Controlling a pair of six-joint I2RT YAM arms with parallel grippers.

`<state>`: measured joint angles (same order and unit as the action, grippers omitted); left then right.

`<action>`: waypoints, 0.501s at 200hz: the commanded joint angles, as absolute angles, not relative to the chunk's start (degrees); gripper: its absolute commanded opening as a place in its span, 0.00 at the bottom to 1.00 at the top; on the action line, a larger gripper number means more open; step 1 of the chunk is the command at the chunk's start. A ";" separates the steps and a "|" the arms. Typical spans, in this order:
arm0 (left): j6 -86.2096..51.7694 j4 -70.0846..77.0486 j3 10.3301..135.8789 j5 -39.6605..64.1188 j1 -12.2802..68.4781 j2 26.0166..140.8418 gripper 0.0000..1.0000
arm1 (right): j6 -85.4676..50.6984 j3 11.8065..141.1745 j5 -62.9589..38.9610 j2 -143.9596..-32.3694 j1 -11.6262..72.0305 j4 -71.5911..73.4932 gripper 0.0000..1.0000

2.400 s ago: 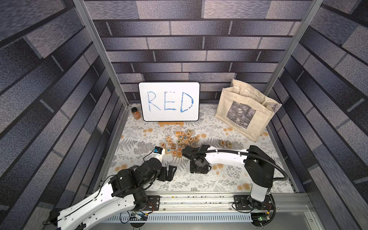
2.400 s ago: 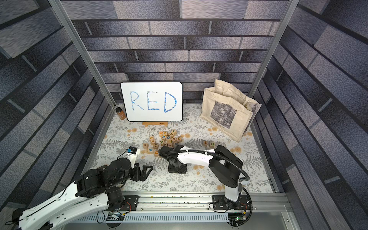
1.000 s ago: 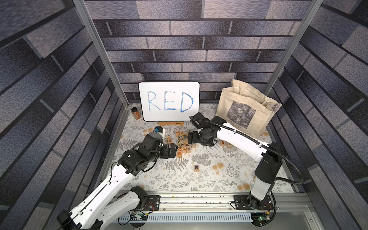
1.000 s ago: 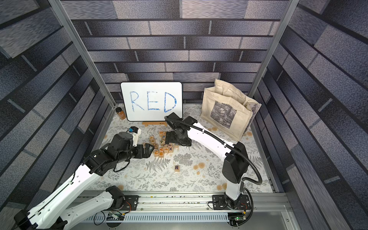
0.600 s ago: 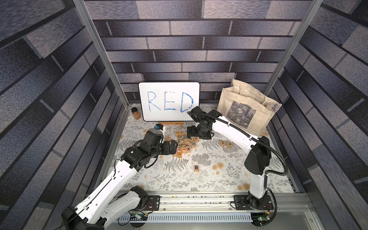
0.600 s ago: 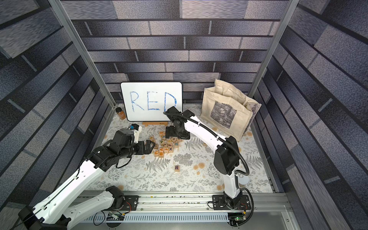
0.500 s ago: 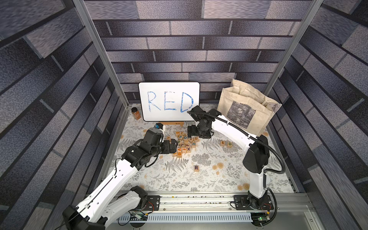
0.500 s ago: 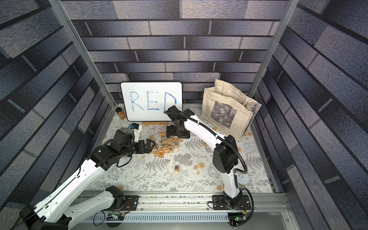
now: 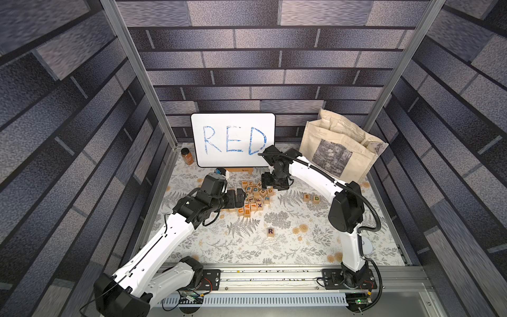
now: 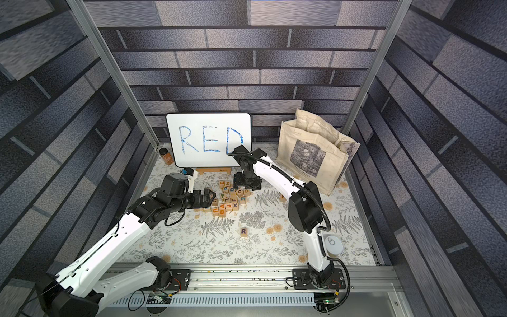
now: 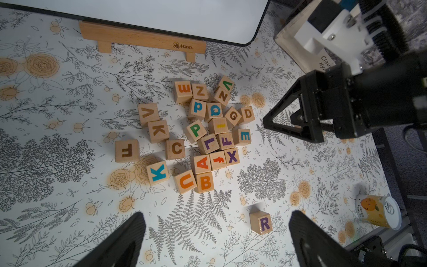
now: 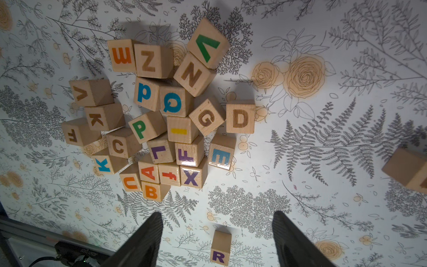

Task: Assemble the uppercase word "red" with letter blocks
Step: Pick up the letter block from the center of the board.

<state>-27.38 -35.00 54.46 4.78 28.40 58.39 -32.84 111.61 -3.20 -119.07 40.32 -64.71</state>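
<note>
Block R (image 9: pixel 270 231) lies alone and face up, well apart from the pile (image 9: pixel 253 199) and back toward the arm bases from both my grippers, so I judge the word's first letter placed and E due next. Teal E (image 12: pixel 220 156) sits on the pile's edge that faces the right gripper (image 12: pixel 217 214), close against F (image 12: pixel 187 155) and X (image 12: pixel 193 178). D (image 12: pixel 240 118) is just beside it on that same edge, against G (image 12: pixel 208 118). That gripper hangs above this edge, jaws standing apart with nothing between them. The left gripper (image 11: pixel 216 217) hovers off the pile's opposite side, likewise spread and empty. To pick cleanly I would centre over E and turn the wrist so the fingers straddle the two faces that F and X leave free, one finger going down into the tight gap toward D. Then I would close squarely, lift straight up and set E just beside R with both letters reading the same way. My worry is a finger clipping D or dragging X along. Underneath, the table (image 9: pixel 301 247) wears a flat white sheet printed with grey ferns and orange roses; it looks slick, so a nudged cube could skate. Out past the right gripper's outer side lie a stray orange E (image 9: pixel 306 196) and green D (image 9: pixel 316 198), which I would leave alone. Beyond the gripper stands the whiteboard (image 9: pixel 233 140) lettered RED, with a tote (image 9: pixel 337 153), a brown jar (image 9: pixel 187 156) and brick-print walls (image 9: pixel 274 68) around.
</note>
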 commanded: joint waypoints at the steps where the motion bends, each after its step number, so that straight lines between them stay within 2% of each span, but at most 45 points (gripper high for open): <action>1: -27.34 -33.60 53.97 5.71 27.95 58.75 1.00 | -32.16 112.56 -4.22 -119.83 39.90 -66.28 0.73; 32: -28.15 -32.92 53.21 5.69 27.95 59.39 1.00 | -32.47 110.81 -5.05 -120.66 39.90 -65.67 0.68; 100: -29.55 -31.50 51.86 5.70 27.95 60.59 1.00 | -34.85 106.27 -7.34 -122.75 39.90 -61.84 0.65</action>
<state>-28.42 -32.71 52.90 4.78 28.40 60.05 -33.26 107.53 -6.07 -121.16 40.32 -63.09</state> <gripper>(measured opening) 0.998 0.659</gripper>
